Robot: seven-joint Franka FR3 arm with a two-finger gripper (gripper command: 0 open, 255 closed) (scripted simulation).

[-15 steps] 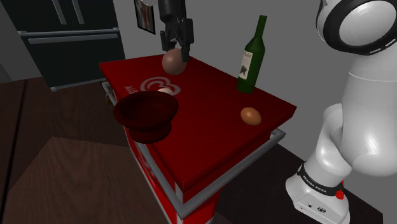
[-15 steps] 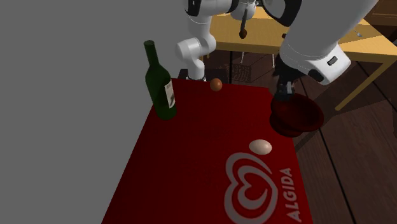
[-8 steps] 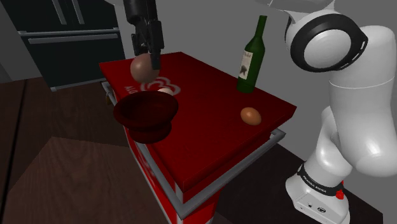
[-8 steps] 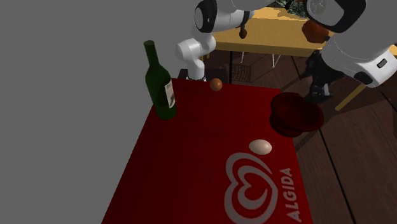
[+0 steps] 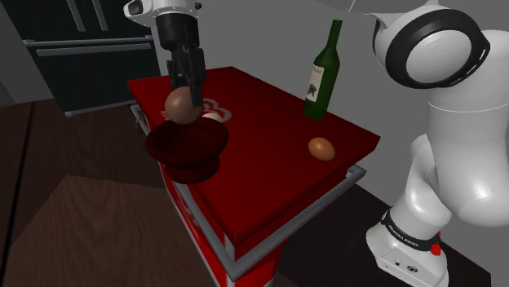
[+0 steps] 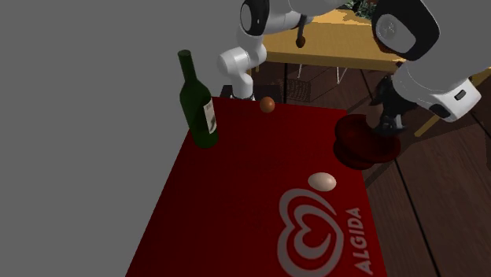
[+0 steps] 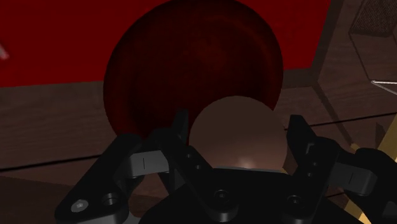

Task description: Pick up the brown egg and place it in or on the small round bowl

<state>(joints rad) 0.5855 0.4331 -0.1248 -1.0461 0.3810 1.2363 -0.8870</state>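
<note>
Where the white arm (image 5: 457, 163) rises at the shoulder view's right edge, the nearest thing on the red chest (image 5: 269, 155) is an orange-brown egg (image 5: 321, 148), lying alone near the chest's closest corner and well apart from everything else. Further along, at the chest's edge toward the shoulder view's left, sits the dark red bowl (image 5: 186, 147). Part of it juts out past the red top over the wooden floor (image 5: 81, 220), as the wrist view also shows.

Above the bowl's far rim hangs the black gripper (image 5: 187, 88), pointing down, its two fingers (image 7: 177, 130) pinching the brown egg (image 5: 181, 108) from either side. In the wrist view the egg fills the gap between the fingers, with the bowl's hollow spread out beyond it. Whether the egg touches the rim cannot be told.

Just beside the bowl, on the printed white logo, lies a white egg (image 5: 213, 117), half hidden behind the rim in the shoulder view and plainly apart from the bowl in the second exterior view. A green bottle (image 5: 321, 77) with a pale label stands upright at the chest's far side, well away from the gripper.

Beyond the chest are a grey wall and a black cabinet (image 5: 90, 49). The second exterior view shows a wooden table (image 6: 346, 43) behind the arm.
</note>
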